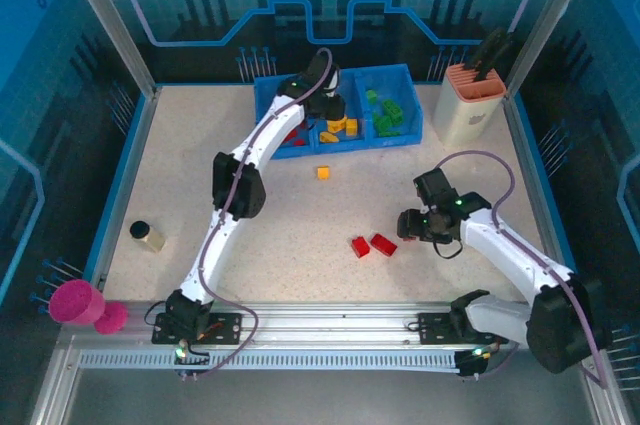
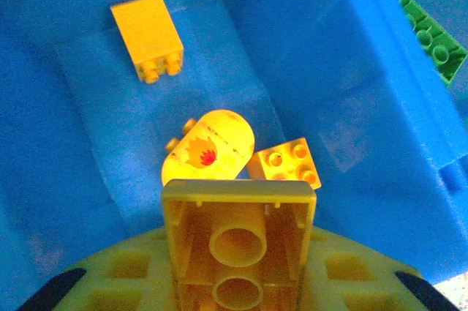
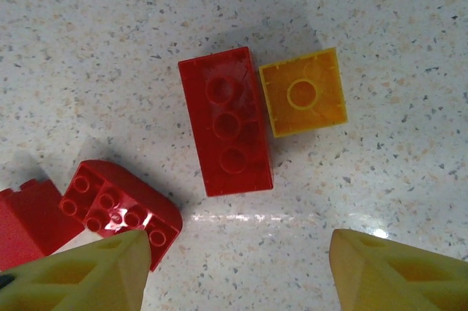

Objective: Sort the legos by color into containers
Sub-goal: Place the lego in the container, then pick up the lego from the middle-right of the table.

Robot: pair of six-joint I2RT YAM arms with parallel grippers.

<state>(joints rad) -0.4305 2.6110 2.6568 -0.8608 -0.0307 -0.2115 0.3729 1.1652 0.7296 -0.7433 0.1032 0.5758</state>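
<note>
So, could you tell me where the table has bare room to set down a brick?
Bare: the left stretch between the blue tray and the small black-topped jar, and the middle between the orange brick and the red bricks. Crowded: around those red bricks, by the right gripper.

Overhead view; wrist views close over tray, table

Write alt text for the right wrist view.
A long red plastic brick lies hollow-side up on the speckled table, touching a small square yellow-orange brick. The open right gripper hovers near them, a curved red studded brick beside one fingertip.
</note>
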